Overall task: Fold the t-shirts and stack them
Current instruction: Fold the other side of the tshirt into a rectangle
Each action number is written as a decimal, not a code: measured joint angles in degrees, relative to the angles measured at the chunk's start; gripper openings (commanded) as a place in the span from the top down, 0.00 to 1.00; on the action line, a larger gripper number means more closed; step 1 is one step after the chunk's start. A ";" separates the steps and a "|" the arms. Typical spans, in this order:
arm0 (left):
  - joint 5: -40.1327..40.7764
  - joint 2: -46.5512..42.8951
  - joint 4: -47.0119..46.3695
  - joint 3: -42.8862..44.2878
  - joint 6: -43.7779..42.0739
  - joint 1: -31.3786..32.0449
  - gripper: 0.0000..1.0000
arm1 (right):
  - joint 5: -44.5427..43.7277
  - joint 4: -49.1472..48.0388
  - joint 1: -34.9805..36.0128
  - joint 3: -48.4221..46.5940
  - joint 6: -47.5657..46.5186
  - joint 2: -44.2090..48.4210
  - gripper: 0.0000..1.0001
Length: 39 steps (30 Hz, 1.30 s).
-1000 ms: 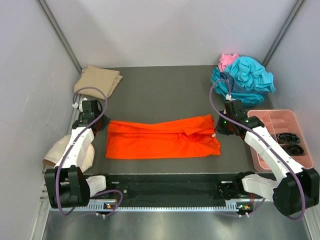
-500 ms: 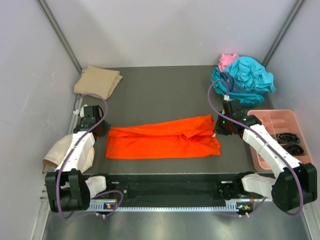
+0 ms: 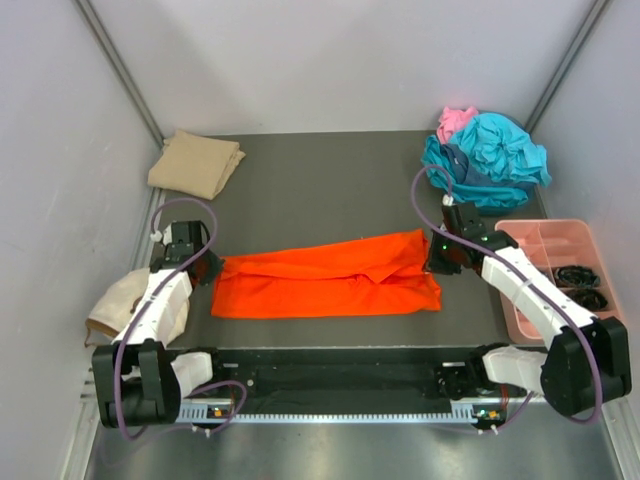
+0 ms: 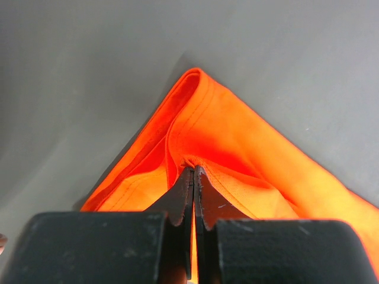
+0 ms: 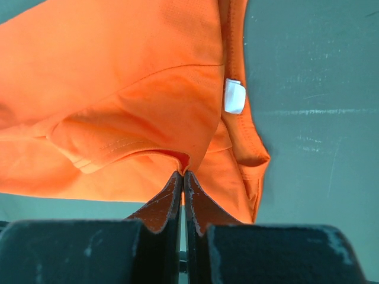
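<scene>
Crosswise, orange t-shirt (image 3: 325, 277), ends apparently pinched in left fingers (image 4: 182, 195), right fingers (image 5: 169, 198)

The left end effector (image 4: 193, 177) pinches a folded corner of the orange t-shirt (image 4: 237, 142) above the grey table (image 4: 89, 71).

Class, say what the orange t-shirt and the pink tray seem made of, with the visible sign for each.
Orange t-shirt: soft matte cloth, probably knit; it creases and shows stitched hems. Pink tray: likely rigid plastic, smooth; straight moulded compartment walls.
</scene>
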<state>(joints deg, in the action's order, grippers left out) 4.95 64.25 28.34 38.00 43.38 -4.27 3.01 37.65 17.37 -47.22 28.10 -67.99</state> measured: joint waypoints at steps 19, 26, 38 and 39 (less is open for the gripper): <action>0.92 0.02 -0.04 -3.37 0.42 0.00 1.00 | 0.48 -1.31 -0.02 2.51 -0.02 -1.99 1.00; 1.11 1.01 -0.13 -3.63 0.70 0.00 1.00 | 0.00 -1.33 -0.02 2.62 0.00 -2.05 1.00; 2.58 10.21 -4.85 5.31 1.14 0.00 1.00 | 0.02 -8.83 -0.02 -6.29 -0.04 -9.16 1.00; 2.58 11.93 -6.03 7.13 1.25 0.00 1.00 | 0.11 -9.42 -0.02 -6.84 -0.04 -9.62 1.00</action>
<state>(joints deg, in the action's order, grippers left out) 7.53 76.18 22.31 45.12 44.62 -4.27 3.11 28.23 17.34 -54.06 28.05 -77.60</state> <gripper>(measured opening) 0.010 0.008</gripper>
